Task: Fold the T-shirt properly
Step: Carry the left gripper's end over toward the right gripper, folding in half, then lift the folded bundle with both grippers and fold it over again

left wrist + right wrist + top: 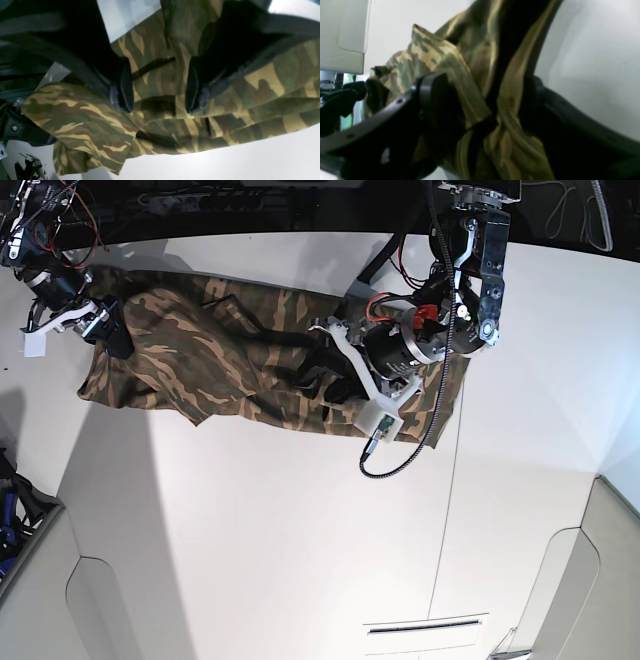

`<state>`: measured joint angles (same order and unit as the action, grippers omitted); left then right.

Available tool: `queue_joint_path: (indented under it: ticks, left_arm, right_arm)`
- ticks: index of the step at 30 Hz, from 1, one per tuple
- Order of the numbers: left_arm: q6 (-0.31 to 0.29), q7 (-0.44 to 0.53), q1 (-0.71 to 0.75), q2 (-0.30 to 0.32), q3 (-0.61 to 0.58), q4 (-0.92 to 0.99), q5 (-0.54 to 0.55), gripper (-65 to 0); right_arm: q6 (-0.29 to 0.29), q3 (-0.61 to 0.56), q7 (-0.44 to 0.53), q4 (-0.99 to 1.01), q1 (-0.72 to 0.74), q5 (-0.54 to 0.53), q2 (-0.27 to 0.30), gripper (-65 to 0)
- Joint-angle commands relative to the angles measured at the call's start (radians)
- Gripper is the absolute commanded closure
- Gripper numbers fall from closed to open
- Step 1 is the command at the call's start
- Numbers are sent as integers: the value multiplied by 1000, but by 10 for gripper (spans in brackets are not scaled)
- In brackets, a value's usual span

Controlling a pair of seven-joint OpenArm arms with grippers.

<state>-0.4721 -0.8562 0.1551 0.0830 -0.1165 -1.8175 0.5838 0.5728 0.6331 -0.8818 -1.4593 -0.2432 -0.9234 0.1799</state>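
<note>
The camouflage T-shirt (210, 370) lies spread in a long crumpled band across the far part of the white table (300, 530). My left gripper (318, 375) hovers over its middle. In the left wrist view the left gripper (158, 100) is open, its two black fingers (123, 85) apart above folded layers of the shirt (82, 120). My right gripper (105, 325) is at the shirt's left end. In the right wrist view the right gripper (490, 112) is closing on a bunched fold of the shirt (440, 57).
A white connector and black cable (375, 440) hang from the left arm over the shirt's near edge. Wires and dark gear line the table's far edge (200, 195). Raised white panels sit at the near corners (110, 610).
</note>
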Motion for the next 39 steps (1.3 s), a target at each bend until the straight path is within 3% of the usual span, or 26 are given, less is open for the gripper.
queue_joint_path:
  ticks: [1,3,7,8,15,24,29,35,39]
  left_arm:
    - [-7,20,-5,-2,0,-16,16,-366]
    - [-7,18,0,-2,0,-16,14,-366]
    - [-12,19,0,-2,0,-16,15,-366]
    - [-18,22,0,-2,0,-16,15,-365]
    - [-23,21,-3,-2,10,-16,14,-366]
    - [-64,18,-2,-2,115,-16,39,-365]
    - [-71,11,-2,-2,191,-16,51,-365]
    - [-70,8,13,-1,225,-16,-20,-365]
    - [-70,22,52,18,224,14,-27,-365]
  right_arm:
    - [7,0,20,-14,5,-6,11,-388]
    - [7,-1,21,-14,7,1,10,-286]
    - [7,0,21,-14,17,4,11,-13]
    - [7,0,21,-14,19,4,11,0]
    - [8,2,21,-14,32,41,43,0]
    - [7,85,4,-16,95,41,133,0]
    - [8,111,-53,-18,142,-5,190,0]
    - [8,108,-87,-105,217,-12,177,0]
    - [7,66,-91,-240,238,12,119,0]
